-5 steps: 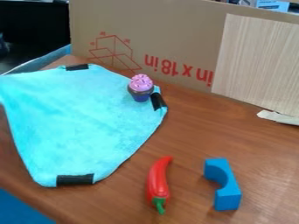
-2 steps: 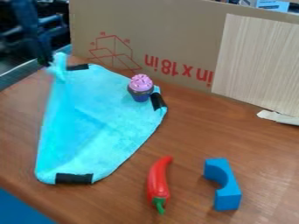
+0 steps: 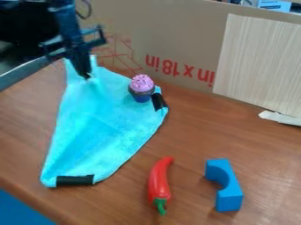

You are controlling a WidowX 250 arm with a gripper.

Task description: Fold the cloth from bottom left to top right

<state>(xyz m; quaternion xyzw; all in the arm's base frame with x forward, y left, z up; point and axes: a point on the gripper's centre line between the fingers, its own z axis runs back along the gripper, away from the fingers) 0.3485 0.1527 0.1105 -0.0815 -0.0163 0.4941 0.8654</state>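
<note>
The gripper (image 3: pixel 88 77) hangs at the upper left, over the top end of the turquoise cloth (image 3: pixel 103 127), shut on a gathered part of it. From there the cloth slopes down in a narrow shape, its left side drawn inward over itself. Black tape marks its bottom edge and its right corner. The black patch at the cloth's top edge is hidden behind the gripper and the raised fabric.
A cupcake toy (image 3: pixel 141 88) with pink top rests on the cloth's upper right. A red chili pepper (image 3: pixel 159 183) and a blue arch block (image 3: pixel 225 184) lie at the lower right. A cardboard sheet (image 3: pixel 176 39) stands along the back.
The arm has come in from the upper left and moved right with the cloth's left corner. The left part of the cloth is lifted and pulled over to the right.
</note>
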